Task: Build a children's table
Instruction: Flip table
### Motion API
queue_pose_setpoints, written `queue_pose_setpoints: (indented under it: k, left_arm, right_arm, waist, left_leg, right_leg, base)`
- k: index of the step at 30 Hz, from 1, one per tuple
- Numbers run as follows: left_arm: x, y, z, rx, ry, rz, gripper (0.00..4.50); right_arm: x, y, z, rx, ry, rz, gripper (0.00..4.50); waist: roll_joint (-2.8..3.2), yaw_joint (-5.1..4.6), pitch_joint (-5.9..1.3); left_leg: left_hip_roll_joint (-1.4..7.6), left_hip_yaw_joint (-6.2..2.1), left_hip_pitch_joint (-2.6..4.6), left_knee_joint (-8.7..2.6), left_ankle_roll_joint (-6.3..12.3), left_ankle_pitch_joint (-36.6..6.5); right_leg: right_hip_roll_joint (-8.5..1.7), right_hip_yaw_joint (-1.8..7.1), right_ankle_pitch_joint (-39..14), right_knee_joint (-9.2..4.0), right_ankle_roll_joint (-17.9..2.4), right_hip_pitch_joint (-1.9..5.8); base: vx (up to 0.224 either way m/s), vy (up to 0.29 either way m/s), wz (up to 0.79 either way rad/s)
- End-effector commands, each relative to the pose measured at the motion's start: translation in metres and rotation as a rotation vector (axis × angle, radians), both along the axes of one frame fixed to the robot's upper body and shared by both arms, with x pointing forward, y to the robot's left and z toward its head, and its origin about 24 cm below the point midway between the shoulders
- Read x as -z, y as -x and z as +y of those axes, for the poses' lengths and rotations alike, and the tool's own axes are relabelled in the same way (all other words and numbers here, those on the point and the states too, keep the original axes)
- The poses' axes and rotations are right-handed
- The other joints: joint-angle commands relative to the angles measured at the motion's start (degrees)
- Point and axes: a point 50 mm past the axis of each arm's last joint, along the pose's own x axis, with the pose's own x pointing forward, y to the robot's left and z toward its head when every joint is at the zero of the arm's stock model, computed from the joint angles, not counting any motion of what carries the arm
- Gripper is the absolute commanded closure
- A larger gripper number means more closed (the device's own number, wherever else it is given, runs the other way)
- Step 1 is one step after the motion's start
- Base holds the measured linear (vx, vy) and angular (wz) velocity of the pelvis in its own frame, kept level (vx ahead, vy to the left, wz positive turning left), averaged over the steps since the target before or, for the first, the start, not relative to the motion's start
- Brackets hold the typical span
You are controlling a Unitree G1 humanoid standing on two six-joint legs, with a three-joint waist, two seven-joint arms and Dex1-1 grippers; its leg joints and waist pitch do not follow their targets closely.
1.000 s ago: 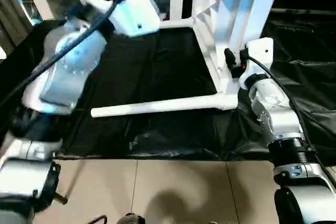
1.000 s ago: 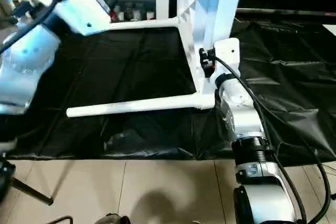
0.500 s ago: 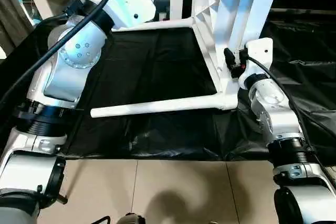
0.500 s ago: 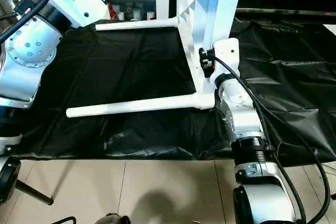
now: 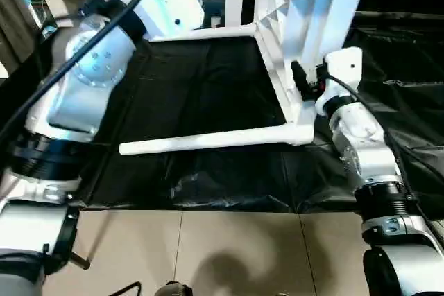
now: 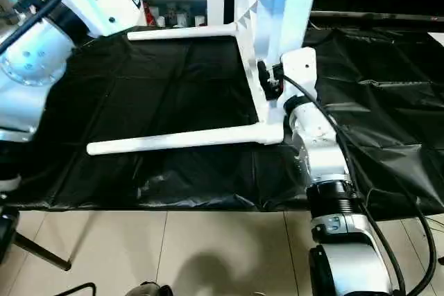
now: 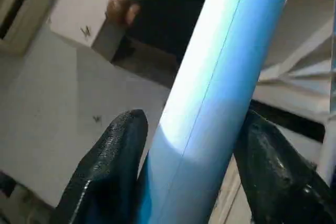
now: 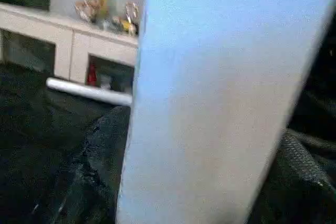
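Two silver forearms frame my head view, rising from the lower corners over pale floor tiles (image 5: 229,254) at the bottom edge. Just beyond the tiles a black plastic sheet (image 5: 208,95) spreads across the middle of the frame. On it the children's table (image 5: 291,32) stands on its side, its ribbed underside facing left in the upper centre. Nearest me, one white leg (image 5: 208,138) runs level across the middle of the frame, from its free end at centre left to a corner socket at centre right. Right of that socket, the right gripper (image 8: 194,145) is at the upright frame member of the table; in the right wrist view a broad white tube stands between its two black fingers (image 8: 100,156), which sit on either side of it, so I read it as grasping that part. Farther back, a second leg (image 5: 208,32) lies level across the upper middle. At the top left, the left gripper (image 7: 184,156) reaches up to the topmost leg (image 7: 210,77), its fingers (image 7: 113,166) pressed against both sides of the tube, clenched on it. Behind stands a white cabinet (image 6: 177,8) with small objects on its shelf.
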Motion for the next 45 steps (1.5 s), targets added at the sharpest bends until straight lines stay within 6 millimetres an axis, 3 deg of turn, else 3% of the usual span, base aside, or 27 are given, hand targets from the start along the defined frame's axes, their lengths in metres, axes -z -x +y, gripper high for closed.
queue_pose_setpoints:
  k: [1,8,15,18,23,29,35,36,39,42,43,45]
  left_arm:
    - [0.009,-0.009,0.007,-0.067,0.02,0.071,2.05]
    - [0.003,-0.011,0.013,-0.123,0.058,0.069,2.22]
    - [0.009,-0.014,0.01,-0.111,0.131,0.169,2.26]
    - [0.011,-0.018,0.01,-0.081,0.3,0.244,2.26]
    - [0.01,-0.019,0.013,-0.069,0.437,0.284,2.26]
    - [0.005,-0.022,0.016,-0.068,0.582,0.306,2.25]
    - [-0.001,-0.026,0.02,-0.06,0.682,0.322,2.25]
    - [-0.005,-0.026,0.021,-0.046,0.704,0.311,2.25]
    - [-0.011,-0.024,0.022,-0.023,0.724,0.283,2.25]
    - [-0.013,-0.022,0.021,-0.002,0.732,0.274,2.25]
    - [-0.012,-0.02,0.022,-0.009,0.732,0.272,2.25]
    - [-0.01,-0.019,0.024,-0.018,0.736,0.276,2.25]
  right_arm:
    - [-0.007,0.004,0.007,-0.058,-0.011,-0.044,1.38]
    - [-0.004,0.009,0.007,-0.057,-0.006,-0.073,0.68]
    - [-0.021,0.028,0.007,-0.13,-0.077,-0.232,0.64]
    - [-0.028,0.039,0.005,-0.152,-0.113,-0.309,0.64]
    - [-0.028,0.045,0.004,-0.176,-0.131,-0.317,0.64]
    - [-0.014,0.056,0.019,-0.31,-0.106,-0.249,0.64]
    - [0.006,0.06,0.033,-0.403,-0.094,-0.131,0.64]
    - [0.017,0.058,0.031,-0.378,-0.149,-0.049,0.35]
    - [0.035,0.053,0.025,-0.307,-0.267,0.085,0.11]
    - [0.046,0.05,0.022,-0.267,-0.336,0.179,0.03]
    - [0.055,0.05,0.022,-0.235,-0.387,0.232,0.03]
    - [0.063,0.05,0.021,-0.202,-0.462,0.285,0.0]
  waist:
    - [-0.35,-0.05,-4.36]
    - [-0.38,-0.12,-4.37]
    - [-0.39,0.09,-4.25]
    - [-0.38,0.16,-4.08]
    - [-0.47,0.49,-3.95]
    - [-0.24,0.94,-4.13]
    - [0.1,1.64,-4.36]
    - [0.06,1.65,-4.3]
    - [0.12,1.75,-4.61]
    - [0.34,1.83,-4.7]
    - [0.01,1.86,-4.82]
    - [0.21,1.8,-4.72]
  left_leg:
    - [1.64,-1.75,2.36,-4.14,-1.36,-14.63]
    - [1.59,-1.95,2.21,-4.29,-1.74,-15.77]
    - [1.64,-2.01,2.28,-4.43,-0.96,-16.82]
    - [1.62,-1.97,2.25,-4.52,-0.66,-17.2]
    - [1.5,-1.94,2.28,-4.4,0.74,-17.14]
    - [1.34,-2.06,1.79,-4.32,2.4,-14.95]
    - [1.38,-2.05,1.82,-4.17,2.91,-13.4]
    - [1.33,-2.07,1.61,-4.22,3.06,-13.04]
    - [1.44,-2.18,1.71,-4.36,2.89,-12.64]
    - [1.53,-2.2,1.79,-4.44,2.59,-12.28]
    - [1.6,-2.11,1.86,-4.41,2.5,-12.34]
    - [1.64,-2.21,1.59,-4.61,2.55,-12.06]
  right_leg:
    - [-2.26,1.47,-11.35,-4.13,-11.3,1.86]
    - [-2.38,1.41,-13.12,-4.38,-10.9,1.75]
    - [-2.35,1.45,-13.98,-4.67,-10.38,1.53]
    - [-2.4,1.5,-14.9,-4.88,-10.25,1.46]
    - [-2.49,1.55,-18.82,-5.47,-9.33,1.31]
    - [-2.59,1.39,-20.66,-5.66,-8.31,1.48]
    - [-2.55,1.32,-19.7,-5.56,-9.08,1.31]
    - [-2.5,1.29,-19.19,-5.53,-9.14,1.45]
    - [-2.5,1.22,-17.76,-5.37,-9.98,1.56]
    - [-2.48,1.2,-15.78,-5.19,-10.54,1.47]
    - [-2.52,1.23,-15.06,-5.19,-10.38,1.45]
    - [-2.58,1.24,-14.36,-5.1,-10.06,1.47]
  base:
    - [0.0,0.0,0.0]
    - [0.0,0.0,0.0]
    - [0.0,0.0,0.0]
    - [0.0,0.0,0.0]
    - [0.0,0.0,0.0]
    - [0.0,0.0,0.0]
    - [0.0,0.0,0.0]
    - [0.0,0.0,0.0]
    - [0.0,0.0,0.0]
    - [0.0,0.0,0.0]
    - [0.0,0.0,0.0]
    - [0.0,0.0,0.0]
